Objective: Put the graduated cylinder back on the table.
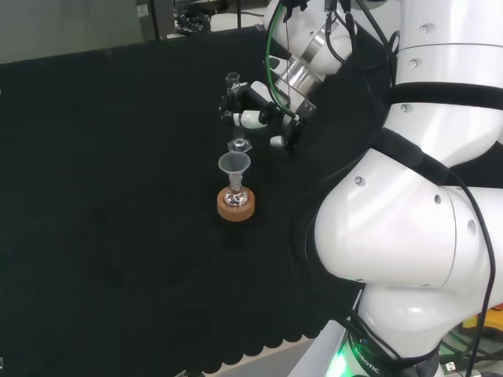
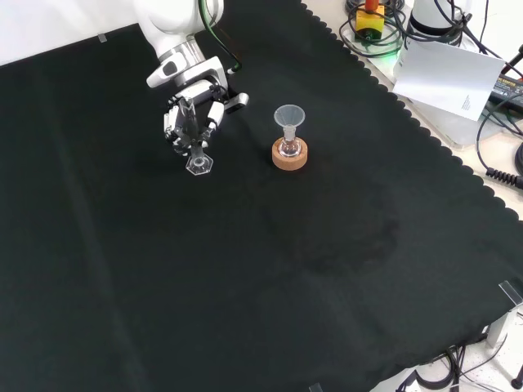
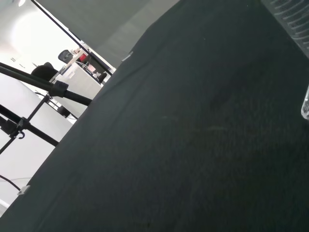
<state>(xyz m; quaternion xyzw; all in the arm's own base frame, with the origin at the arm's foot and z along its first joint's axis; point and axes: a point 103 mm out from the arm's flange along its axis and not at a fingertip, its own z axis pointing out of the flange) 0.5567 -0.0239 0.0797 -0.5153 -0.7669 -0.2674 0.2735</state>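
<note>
We've got the hand curled around the clear graduated cylinder, its hexagonal base just below the fingers near the black surface. A funnel-topped flask on its cork stand sits nearby to the hand's right in the front view.

Evenly lit from overhead, soft and fairly bright. Black cloth swallowing nearly all shadow. Glossy highlights on white arm in head view. Blown-out white at wrist view's far side, beyond cloth's edge. Faint glints on clear cylinder and funnel. Cylinder blurred close up in wrist view.
</note>
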